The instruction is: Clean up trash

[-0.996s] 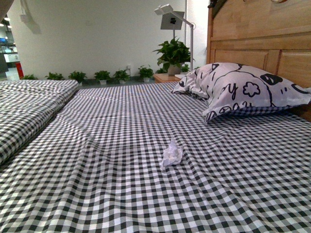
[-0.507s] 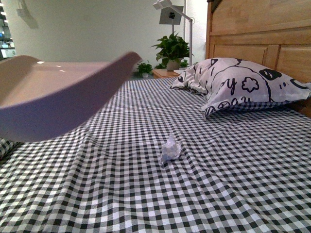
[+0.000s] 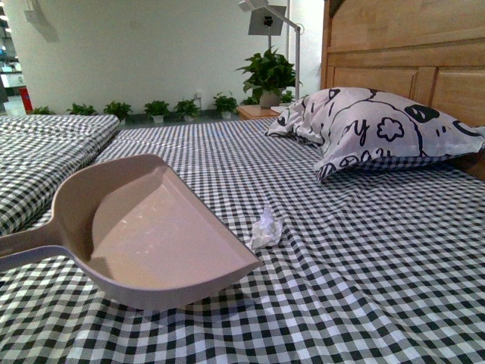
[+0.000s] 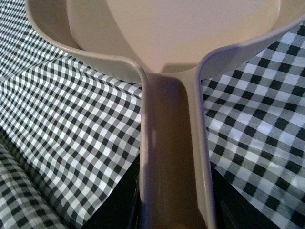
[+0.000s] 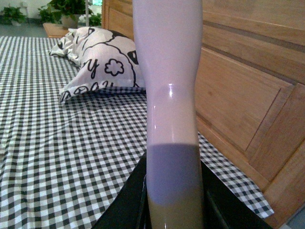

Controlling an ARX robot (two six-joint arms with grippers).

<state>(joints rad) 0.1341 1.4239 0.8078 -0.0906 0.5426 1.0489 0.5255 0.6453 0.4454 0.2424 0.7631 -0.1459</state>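
Observation:
The trash (image 3: 266, 227), a small crumpled wad of white tissue, lies on the checked bedsheet near the middle of the front view. A pinkish dustpan (image 3: 155, 235) hovers low over the sheet just left of it, its open lip nearly reaching the wad. My left gripper (image 4: 175, 217) is shut on the dustpan's handle (image 4: 172, 157); the gripper itself is out of the front view. My right gripper (image 5: 174, 210) is shut on the pale brush handle (image 5: 169, 95), which rises up the right wrist view. The brush head is out of view.
A black-and-white patterned pillow (image 3: 371, 133) leans against the wooden headboard (image 3: 409, 53) at the right. A folded checked quilt (image 3: 45, 152) lies at the left. Potted plants (image 3: 265, 76) and a lamp stand at the far wall.
The dustpan came in from the left, swung down from high in front of the camera and now sits low beside the tissue. The tissue has stayed put.

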